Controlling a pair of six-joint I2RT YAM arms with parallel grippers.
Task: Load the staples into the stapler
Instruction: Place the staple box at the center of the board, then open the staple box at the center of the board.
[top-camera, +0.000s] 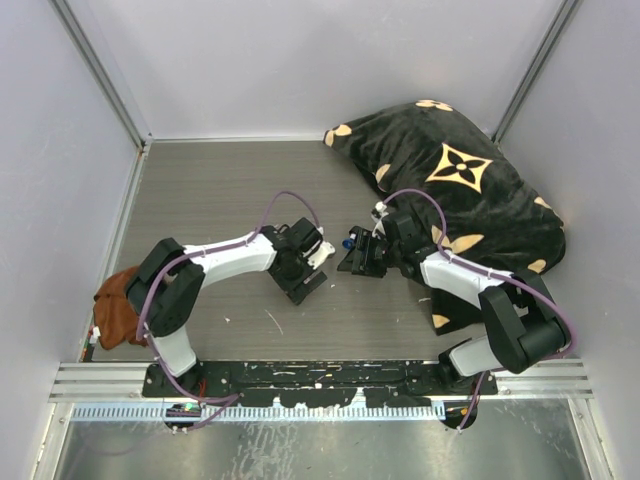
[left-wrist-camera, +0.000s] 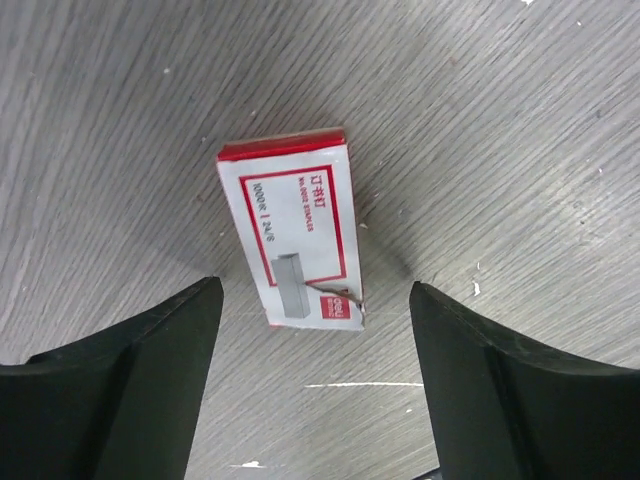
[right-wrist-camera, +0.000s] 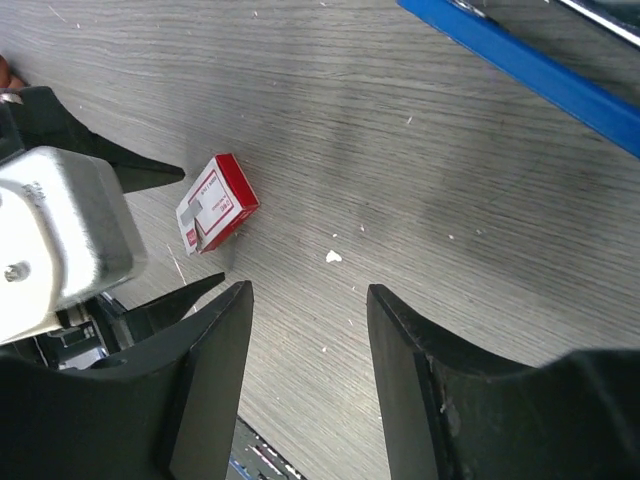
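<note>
A red-and-white cardboard staple box (left-wrist-camera: 290, 235) lies flat on the grey table, one end torn. My left gripper (left-wrist-camera: 315, 300) hangs open just above it, one finger on each side of its near end. The box also shows in the right wrist view (right-wrist-camera: 215, 205). The stapler (right-wrist-camera: 530, 65) is a long blue bar with a silver channel at the top right of that view. From above only a blue bit of it (top-camera: 347, 241) shows. My right gripper (right-wrist-camera: 308, 295) is open and empty over bare table between box and stapler. Loose staples are not in view.
A black cushion with a tan flower pattern (top-camera: 460, 190) fills the back right, close behind the right arm. A brown cloth (top-camera: 118, 305) lies at the left edge. Grey walls enclose the table. The two grippers (top-camera: 312, 270) (top-camera: 352, 258) are close together at the centre.
</note>
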